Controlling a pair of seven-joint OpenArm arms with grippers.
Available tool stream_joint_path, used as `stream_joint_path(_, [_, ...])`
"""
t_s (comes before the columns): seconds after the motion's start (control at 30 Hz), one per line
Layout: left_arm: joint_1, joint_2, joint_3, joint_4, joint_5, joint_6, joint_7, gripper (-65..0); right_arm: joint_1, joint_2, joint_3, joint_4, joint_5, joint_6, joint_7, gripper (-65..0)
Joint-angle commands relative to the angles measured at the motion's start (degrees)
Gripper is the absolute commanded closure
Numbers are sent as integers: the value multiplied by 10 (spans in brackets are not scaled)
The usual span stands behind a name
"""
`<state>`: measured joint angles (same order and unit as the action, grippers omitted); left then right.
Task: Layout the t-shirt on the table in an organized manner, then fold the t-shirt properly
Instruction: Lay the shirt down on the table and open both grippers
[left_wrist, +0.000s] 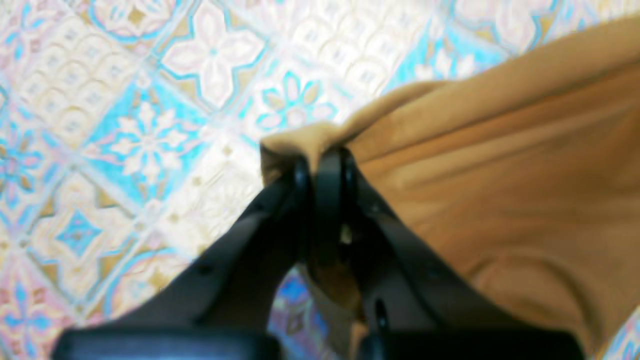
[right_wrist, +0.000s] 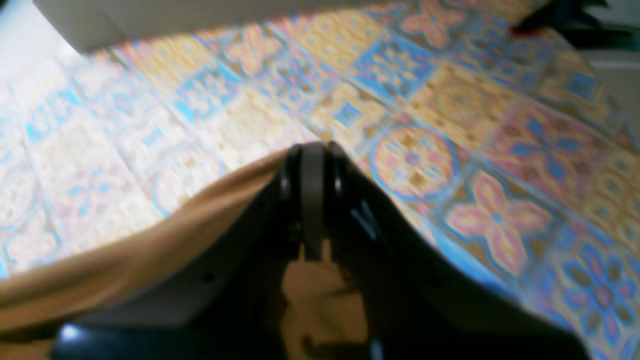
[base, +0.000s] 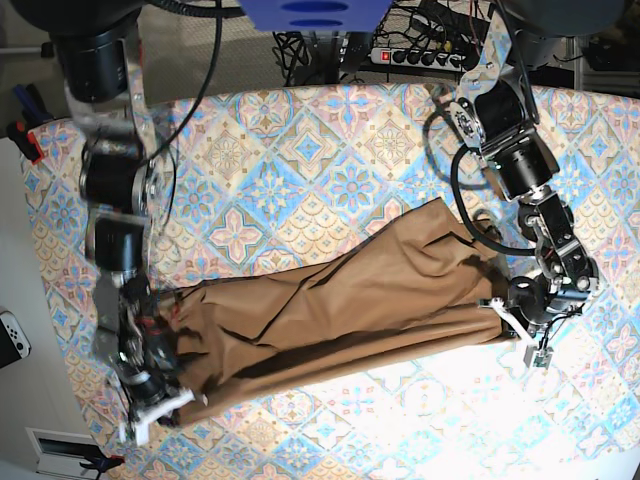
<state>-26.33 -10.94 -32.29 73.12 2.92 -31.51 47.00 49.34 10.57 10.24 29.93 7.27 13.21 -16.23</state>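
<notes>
On the left of the base view, the right gripper (base: 165, 400) is down near the front-left part of the table (base: 300, 150), its fingers (right_wrist: 312, 195) pressed together on one end of the t-shirt (base: 340, 300). The right wrist view shows the tan cloth running off to the left from the closed tips and bunching below them (the picture is blurred, so which part of the shirt this is cannot be told).

From there the t-shirt stretches across the middle of the table as a long, rumpled band, rising slightly toward the right, with lengthwise creases and a wider flap reaching toward the far side near its right end. The patterned tablecloth shows all around it.

At the right of the base view, the left gripper (base: 515, 320) holds the other end. In the left wrist view its black fingers (left_wrist: 325, 185) are clamped shut on a gathered corner of cloth, which puckers just above the tips, while the rest of the shirt spreads away to the right over the blue and cream tiles.
</notes>
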Motion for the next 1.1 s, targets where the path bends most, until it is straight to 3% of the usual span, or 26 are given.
stream_joint_path(0.0, [-17, -12, 0, 3, -2, 17, -23, 0, 33, 3, -3, -29, 6, 3, 40, 0])
stream_joint_path(0.13, [-20, -26, 0, -47, -4, 86, -74, 0, 80, 2, -25, -144, 6, 3, 142, -188])
stream_joint_path(0.2, [-21, -26, 2, -53, -2, 109, -94, -106, 98, 2, -55, -159, 6, 3, 158, -247])
stream_joint_path(0.27, [-10, -26, 3, -52, 4, 110, -92, -204, 99, 2, -91, -157, 6, 3, 158, -291])
stream_joint_path(0.37, [-4, -26, 3, -39, 22, 110, -81, -284, 99, 2, -132, -157, 6, 3, 157, -342])
stream_joint_path(0.57, [40, -22, 3, 32, 23, 109, -81, -292, 96, 2, -122, -156, 7, 3, 157, -377])
stream_joint_path(0.67, [70, -11, 3, 84, 23, 79, -81, -293, 95, 2, -82, -156, 7, 3, 156, -377])
stream_joint_path(0.73, [97, -10, 3, 121, 23, 46, -81, -293, 89, 6, -50, -156, 7, 3, 137, -377])
stream_joint_path(0.87, [158, 13, 2, 199, 24, -6, -80, -293, -16, 21, 31, -126, 7, 3, 48, -377])
stream_joint_path(1.07, [232, 29, 2, 281, 25, -20, -80, -293, -184, 35, 120, 160, 7, 3, -96, -377])
